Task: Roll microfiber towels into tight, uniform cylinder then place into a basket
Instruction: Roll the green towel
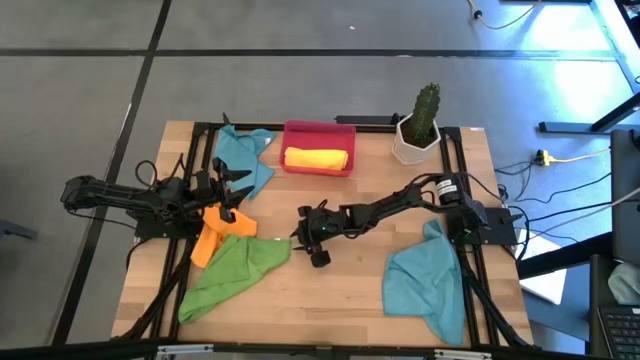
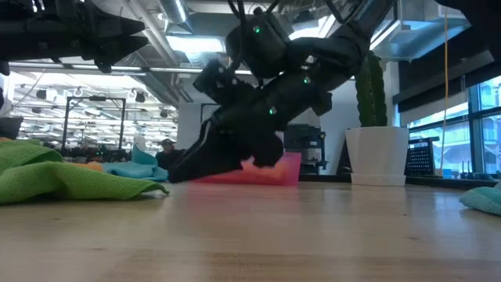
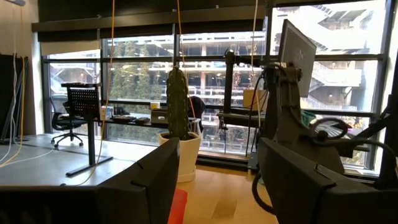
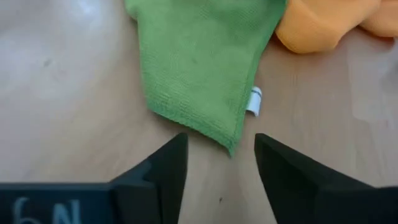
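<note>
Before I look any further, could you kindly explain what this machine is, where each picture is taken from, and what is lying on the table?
It is a robot with two dark arms at a wooden table. One picture looks straight down, one looks level across the tabletop, and one comes from each wrist. A red basket holds a rolled yellow towel. Loose on the table lie a green towel, an orange towel and two teal towels. A potted cactus stands at the back. The right gripper, open, sits at the green towel's corner. The left gripper is open and holds nothing.
</note>
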